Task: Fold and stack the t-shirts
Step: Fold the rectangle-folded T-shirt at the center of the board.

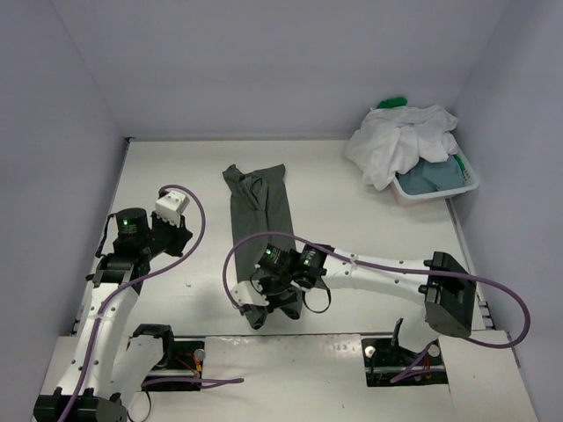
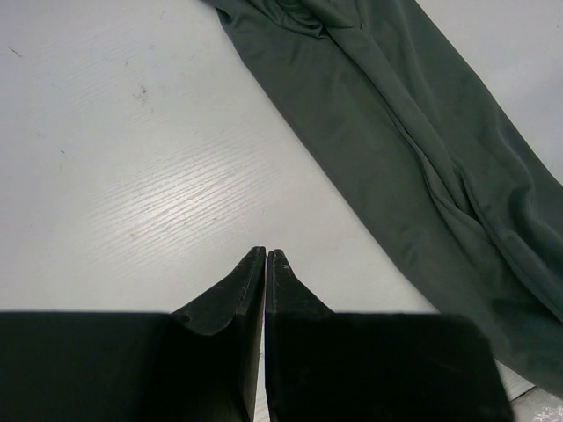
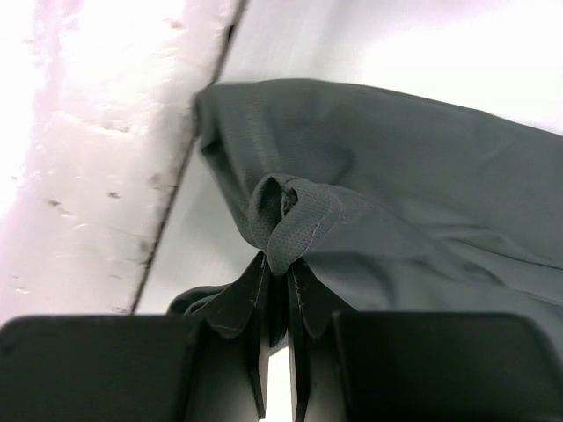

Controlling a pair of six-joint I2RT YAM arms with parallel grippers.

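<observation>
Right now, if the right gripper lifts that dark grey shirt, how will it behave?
Likely floppy: the dark grey shirt bunches into a soft fold where the right gripper pinches it. Probably light: the cloth looks thin. Lifted, it would likely drape and trail, not keep its strip shape.

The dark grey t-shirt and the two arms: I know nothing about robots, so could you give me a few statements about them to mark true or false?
1. The right end effector is pinching a fold of the dark grey t-shirt. True.
2. The left end effector grips the same shirt. False: it is shut on nothing, over bare table beside the shirt.
3. The dark grey t-shirt lies spread out at full width. False: it is gathered into a long narrow strip.
4. The white t-shirt is heaped on the basket. True.
5. The green t-shirt lies on the table beside the grey one. False: it pokes out behind the white heap at the basket.
</observation>
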